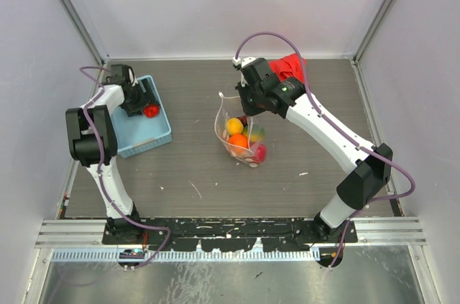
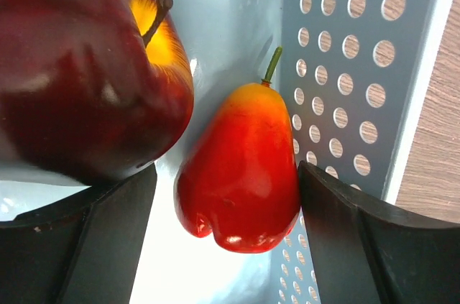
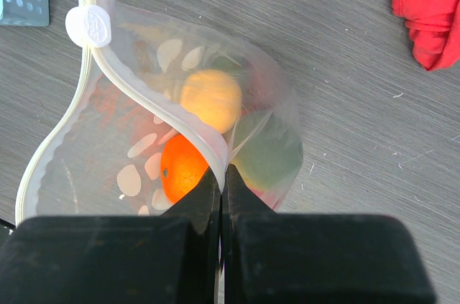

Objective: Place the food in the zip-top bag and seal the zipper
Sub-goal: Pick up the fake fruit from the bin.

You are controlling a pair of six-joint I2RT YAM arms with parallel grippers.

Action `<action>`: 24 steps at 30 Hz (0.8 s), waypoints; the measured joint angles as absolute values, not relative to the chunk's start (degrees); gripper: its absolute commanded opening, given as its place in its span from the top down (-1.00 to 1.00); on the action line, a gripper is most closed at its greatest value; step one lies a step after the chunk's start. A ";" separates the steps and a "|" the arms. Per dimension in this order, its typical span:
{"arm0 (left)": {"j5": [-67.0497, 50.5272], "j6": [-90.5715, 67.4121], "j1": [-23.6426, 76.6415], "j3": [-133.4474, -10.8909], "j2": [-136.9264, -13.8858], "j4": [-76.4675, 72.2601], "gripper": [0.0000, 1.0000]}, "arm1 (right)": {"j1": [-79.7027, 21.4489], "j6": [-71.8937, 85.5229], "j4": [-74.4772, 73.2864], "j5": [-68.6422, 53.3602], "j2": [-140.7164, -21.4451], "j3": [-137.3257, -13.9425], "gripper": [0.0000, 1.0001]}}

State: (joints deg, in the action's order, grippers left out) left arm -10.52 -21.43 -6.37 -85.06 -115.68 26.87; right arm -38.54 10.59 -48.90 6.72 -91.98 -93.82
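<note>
- Red toy fruit (image 2: 241, 171) sits between the left gripper's (image 2: 224, 185) spread jaws in the basket (image 2: 345, 67), ready for picking.
- Right gripper (image 3: 223, 178) clamps the zipper (image 3: 154, 110) of the zip-top bag (image 3: 72, 167), propping its mouth open; food (image 3: 183, 167) lies just ahead.

Left arm reaches toward 12 o'clock, left gripper (image 2: 226, 182) pointing down, jaws spread. Right arm stretches toward 11 o'clock, right gripper (image 3: 221, 174) pinching the zip-top bag (image 3: 86, 167).

Light blue hole-patterned basket (image 2: 338, 67); dark red apple (image 2: 79, 74); red-orange fruit (image 2: 241, 174); clear white-dotted bag (image 3: 129, 157) holding orange, yellow, possibly green; red cloth (image 3: 428, 9).
</note>
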 measured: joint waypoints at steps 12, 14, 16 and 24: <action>-10.92 -21.63 -6.00 -85.17 -116.11 27.55 0.02 | -38.54 10.59 -48.90 6.72 -91.98 -93.80 0.99; -10.90 -21.65 -6.00 -85.17 -115.85 27.92 0.06 | -38.54 10.59 -48.90 6.70 -91.98 -93.80 0.99; -10.90 -21.87 -6.00 -85.14 -115.11 28.23 0.06 | -38.54 10.59 -48.90 6.70 -91.98 -93.82 0.99; -10.63 -24.16 -5.82 -84.12 -106.41 29.12 0.10 | -38.54 10.66 -48.97 6.50 -91.98 -93.82 0.99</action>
